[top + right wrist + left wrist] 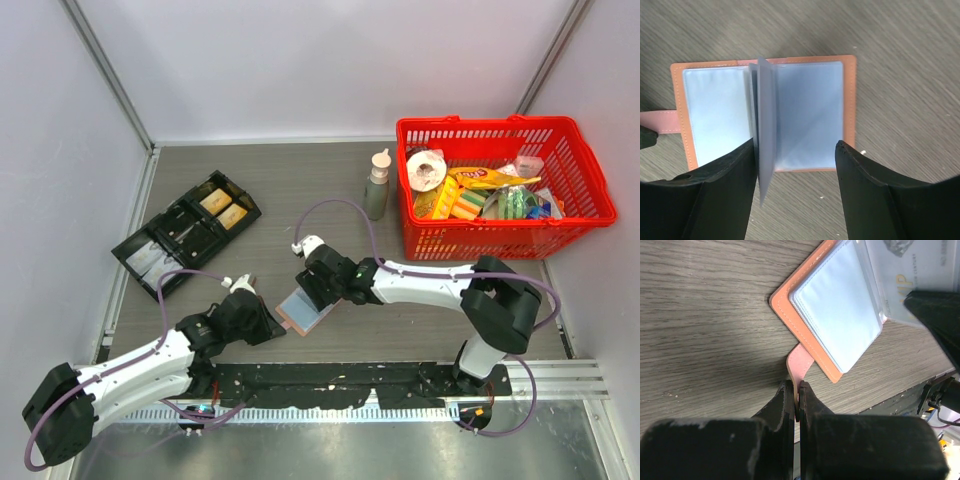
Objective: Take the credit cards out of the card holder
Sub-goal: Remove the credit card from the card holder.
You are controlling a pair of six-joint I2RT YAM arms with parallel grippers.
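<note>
The tan-pink card holder (305, 312) lies open and flat on the table, its pale blue-grey lining up (805, 115). My left gripper (796, 392) is shut on its pink strap tab (801, 362), at the holder's near-left side (275, 328). My right gripper (797, 170) is open above the holder's right half. A thin pale blue-grey leaf (765, 130) stands upright at the spine, against the inner side of my right gripper's left finger (730, 190); I cannot tell whether it is a card or a sleeve. A white card with dark printed marks (912, 270) shows in the left wrist view.
A black compartment tray (185, 232) sits at the left. A red basket (585, 170) full of packets stands at the back right, with a small bottle (377, 185) beside it. A black base rail (330, 385) runs along the near edge.
</note>
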